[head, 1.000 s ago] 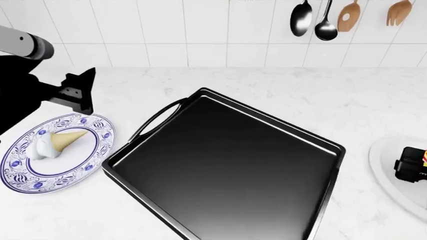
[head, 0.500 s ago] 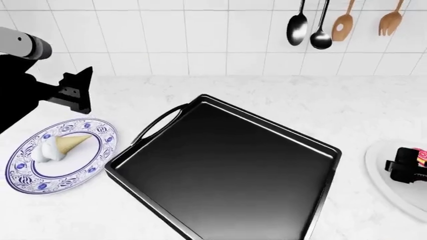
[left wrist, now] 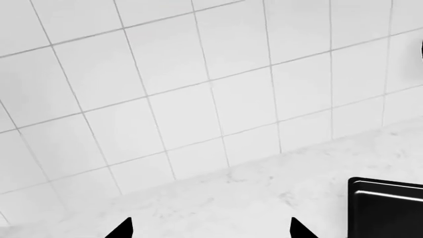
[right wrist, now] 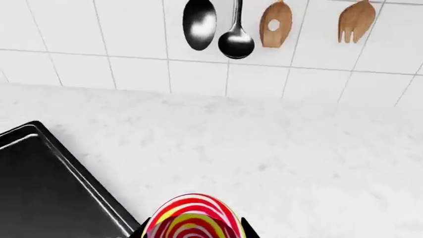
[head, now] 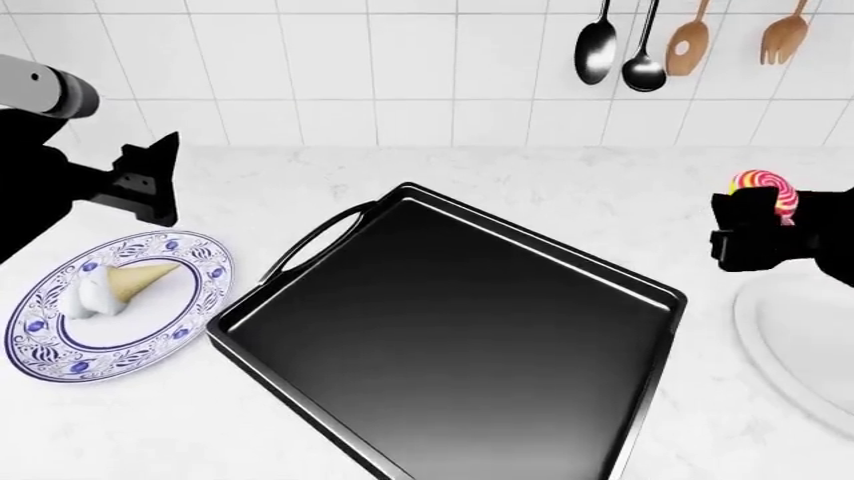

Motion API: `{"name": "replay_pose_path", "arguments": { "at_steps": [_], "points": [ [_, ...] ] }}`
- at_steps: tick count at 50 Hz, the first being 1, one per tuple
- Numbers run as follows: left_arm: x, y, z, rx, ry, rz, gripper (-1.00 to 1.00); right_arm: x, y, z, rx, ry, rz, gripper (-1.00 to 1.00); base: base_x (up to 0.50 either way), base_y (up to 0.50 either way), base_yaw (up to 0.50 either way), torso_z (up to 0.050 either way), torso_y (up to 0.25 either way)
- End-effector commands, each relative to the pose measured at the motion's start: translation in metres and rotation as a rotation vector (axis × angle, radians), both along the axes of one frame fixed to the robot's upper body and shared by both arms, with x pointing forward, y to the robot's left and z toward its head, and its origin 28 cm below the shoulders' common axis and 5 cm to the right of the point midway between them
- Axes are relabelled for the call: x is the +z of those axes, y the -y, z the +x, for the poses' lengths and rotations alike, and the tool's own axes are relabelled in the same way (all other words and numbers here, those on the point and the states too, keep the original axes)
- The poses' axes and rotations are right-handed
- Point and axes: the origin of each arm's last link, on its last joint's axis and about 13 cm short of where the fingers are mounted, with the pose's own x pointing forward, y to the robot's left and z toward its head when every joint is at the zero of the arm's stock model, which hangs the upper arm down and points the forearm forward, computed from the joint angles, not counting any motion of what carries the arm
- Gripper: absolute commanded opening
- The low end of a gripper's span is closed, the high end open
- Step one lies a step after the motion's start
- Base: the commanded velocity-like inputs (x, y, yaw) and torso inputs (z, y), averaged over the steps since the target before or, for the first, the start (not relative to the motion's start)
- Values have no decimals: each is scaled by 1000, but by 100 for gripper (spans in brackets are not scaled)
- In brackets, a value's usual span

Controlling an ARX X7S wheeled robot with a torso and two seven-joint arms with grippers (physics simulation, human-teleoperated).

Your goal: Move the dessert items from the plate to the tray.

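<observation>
The black tray (head: 254, 320) lies empty in the middle of the counter; one of its corners shows in both wrist views (left wrist: 390, 208) (right wrist: 59, 198). My right gripper (head: 763, 220) hangs above the counter right of the tray, shut on the swirl lollipop (head: 765, 190) (right wrist: 193, 220), which it holds clear of the white plate (head: 787, 340). The ice cream cone (head: 114, 283) lies on its side on the blue-patterned plate (head: 47, 345) left of the tray. My left gripper (head: 158, 180) (left wrist: 210, 230) hovers behind that plate, open and holding nothing.
Two metal spoons (head: 618, 50) and two wooden utensils (head: 734, 40) hang on the tiled wall behind the counter, also seen as spoons (right wrist: 218, 27) in the right wrist view. White marble counter surrounds the tray.
My right gripper has risen from the white plate with the lollipop in it. The head view shifted slightly. The left arm and the ice cream cone kept their places.
</observation>
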Motion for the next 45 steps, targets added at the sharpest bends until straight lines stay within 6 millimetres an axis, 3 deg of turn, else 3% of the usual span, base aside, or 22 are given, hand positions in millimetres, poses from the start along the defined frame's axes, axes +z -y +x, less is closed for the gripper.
{"name": "replay_pose_path", "arguments": {
  "at_steps": [1, 10, 17, 26, 45],
  "points": [
    [2, -2, -2, 13, 8, 4, 100, 36, -54, -11, 328, 70, -110, -100, 0, 0, 0, 0, 0],
    [1, -5, 0, 52, -14, 31, 100, 39, -81, -29, 511, 51, -161, -100, 0, 0, 0, 47, 123],
    [4, -5, 3, 77, -19, 22, 100, 24, -91, -36, 593, -19, -182, -100, 0, 0, 0, 49, 93],
    [5, -4, 7, 106, -14, -12, 100, 3, -94, -29, 612, -105, -193, -100, 0, 0, 0, 49, 60],
    [1, -6, 9, 115, 0, -33, 100, -17, -102, -24, 656, -189, -178, -100, 0, 0, 0, 0, 0]
  ]
}}
